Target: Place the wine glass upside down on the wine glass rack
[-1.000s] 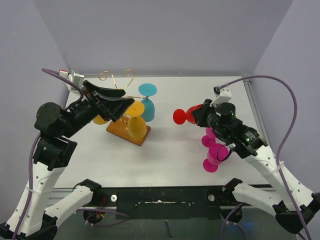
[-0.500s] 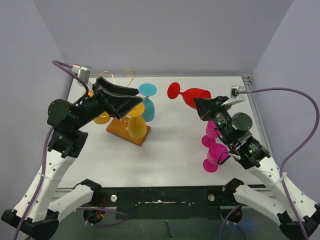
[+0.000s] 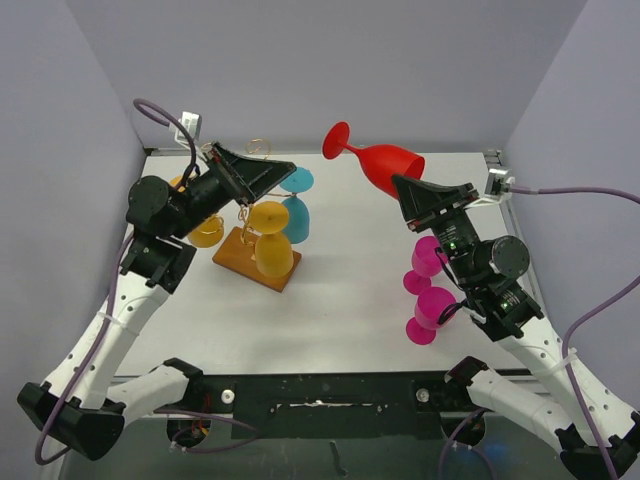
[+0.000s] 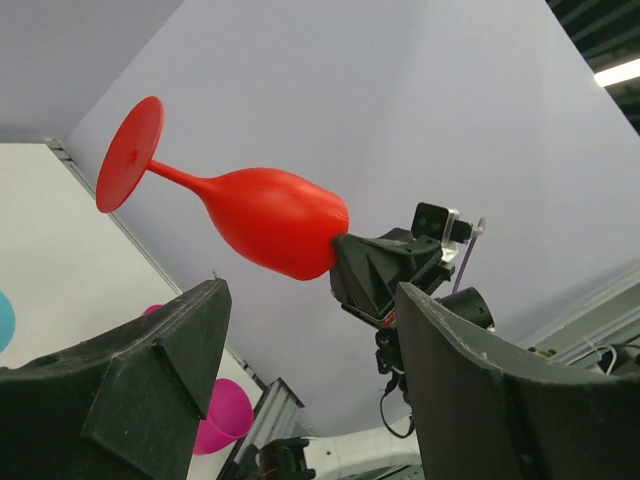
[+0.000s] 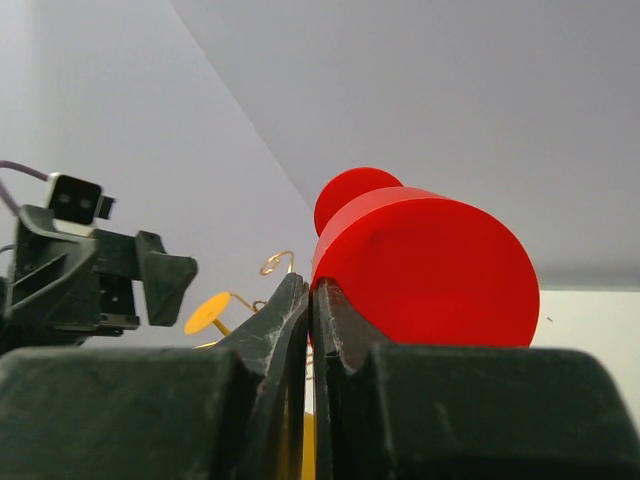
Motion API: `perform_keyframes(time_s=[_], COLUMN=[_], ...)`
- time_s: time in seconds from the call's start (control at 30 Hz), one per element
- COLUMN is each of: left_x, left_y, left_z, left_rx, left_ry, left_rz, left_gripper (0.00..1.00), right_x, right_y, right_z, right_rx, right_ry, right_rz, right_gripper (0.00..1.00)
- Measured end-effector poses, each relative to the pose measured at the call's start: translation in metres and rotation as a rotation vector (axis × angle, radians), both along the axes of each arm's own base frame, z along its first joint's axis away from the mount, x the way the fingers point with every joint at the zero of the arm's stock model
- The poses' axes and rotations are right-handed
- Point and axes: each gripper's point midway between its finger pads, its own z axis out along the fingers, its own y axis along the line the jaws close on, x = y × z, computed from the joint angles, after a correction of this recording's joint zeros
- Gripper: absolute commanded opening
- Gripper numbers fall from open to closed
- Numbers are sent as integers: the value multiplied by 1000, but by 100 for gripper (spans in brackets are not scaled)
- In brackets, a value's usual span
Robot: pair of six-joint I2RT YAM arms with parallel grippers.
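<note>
Rack left, held glass right.
The wine glass lies sideways in my right gripper, foot toward the wine glass rack. My left gripper hangs over the rack, seemingly clear of it. Two more glasses sit on the table under my right arm.

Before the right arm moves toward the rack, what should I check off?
1. Grip: right fingers pinch the red plastic wine glass by its bowl rim: ok.
2. Glass inverted: not ok, tilted sideways, foot toward the rear left.
3. Free hook on the gold wire rack with wooden base: rear curl looks empty, ok.
4. Left fingers open, holding nothing: ok.
5. Left fingers clear of the rack approach: cannot tell.
</note>
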Motion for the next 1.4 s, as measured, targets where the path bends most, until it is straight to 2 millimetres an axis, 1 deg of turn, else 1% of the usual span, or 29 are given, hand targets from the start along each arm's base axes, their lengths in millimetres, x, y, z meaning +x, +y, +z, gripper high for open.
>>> perform_keyframes(time_s=[0.07, 0.13, 0.37, 0.47, 0.57, 0.67, 0.8, 0.87, 1.03, 1.17, 1.4], left_x=[5, 12, 27, 33, 38, 42, 47, 50, 60, 67, 75], left_y=[-4, -13, -53, -59, -60, -57, -52, -50, -47, -46, -46], left_z=[-1, -5, -30, -34, -30, -18, -8, -8, -17, -20, -19], left_rx=[-17, -30, -38, -56, -93, -154, -223, -245, -274, -283, -303], left_ry=[28, 68, 200, 240, 253, 250, 251, 263, 299, 303, 297], left_rz=[-1, -7, -39, -13, 27, 59, 93, 110, 150, 182, 210], left_gripper=[65, 64, 59, 57, 57, 57, 57, 56, 47, 38, 37], right_x=[-3, -7, -16, -20, -23, -25, -24, -22, -21, -22, -26], right_y=[1, 3, 9, 11, 12, 15, 20, 24, 34, 39, 45], right_z=[6, 13, 25, 28, 33, 33, 29, 27, 23, 22, 20], right_rx=[15, 32, 72, 84, 100, 109, 114, 116, 113, 106, 88], right_ry=[-23, -48, -98, -114, -128, -135, -128, -121, -111, -115, -120], right_rz=[16, 36, 97, 119, 139, 156, 179, 195, 240, 263, 299], right_gripper=[0, 0, 0, 0, 0, 0, 0, 0, 0, 0, 0])
